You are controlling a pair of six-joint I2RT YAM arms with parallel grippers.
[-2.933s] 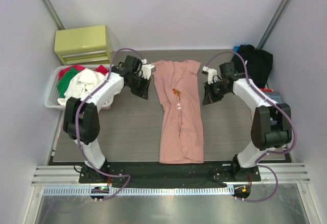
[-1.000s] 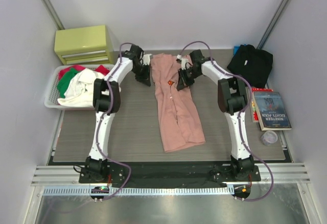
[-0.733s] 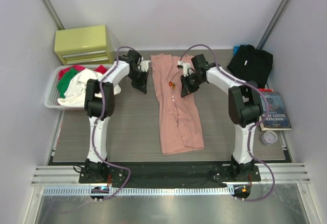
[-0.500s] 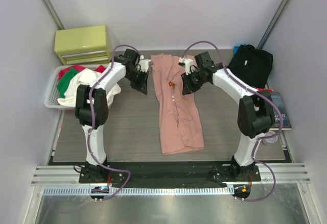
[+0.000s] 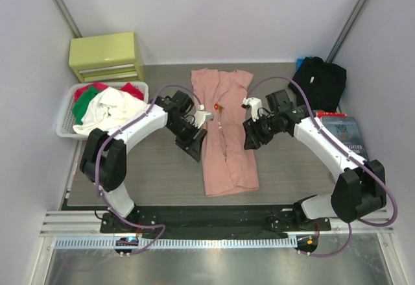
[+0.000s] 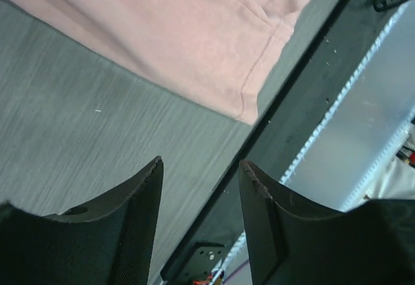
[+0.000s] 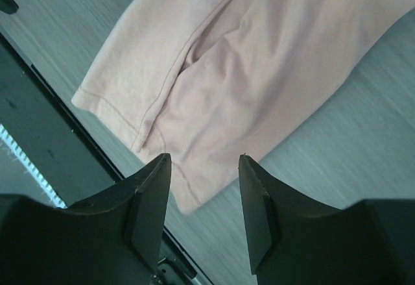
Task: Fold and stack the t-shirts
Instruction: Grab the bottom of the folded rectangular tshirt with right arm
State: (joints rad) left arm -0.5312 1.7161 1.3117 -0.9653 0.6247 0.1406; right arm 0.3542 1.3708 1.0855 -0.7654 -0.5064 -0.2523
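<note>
Right now the pink tee [image 5: 225, 143] lies flat mid-table [image 5: 142, 174], folded lengthwise into a long narrow strip. Its collar end is toward the far wall and its hem toward the arm bases.

L gripper [image 5: 194, 145] sits just beside the strip's left edge, roughly halfway down. Jaws are partway apart w/ nothing btwn them. In the left wrist view the L gripper [image 6: 201, 213] is over bare table. The pink tee [image 6: 194, 32] is out ahead of the fingertips [image 6: 144, 200], its hem corner pointing at the gap but not in it.

R gripper [image 5: 250, 138] is at the strip's right edge, opposite the L one, so the tee lies btwn the two. In the right wrist view the R gripper [image 7: 202, 207] also stands partway open, gripping nothing. The pink tee [image 7: 259, 64] spreads ahead of it, and a hem corner shows in the gap btwn the fingers [image 7: 150, 207]. Can't tell if the tips touch cloth.

The black tee [image 5: 320, 80] is bunched in the far right corner, well apart from both grippers. A basket [image 5: 63, 113] of mixed clothes sits at the left edge.
</note>
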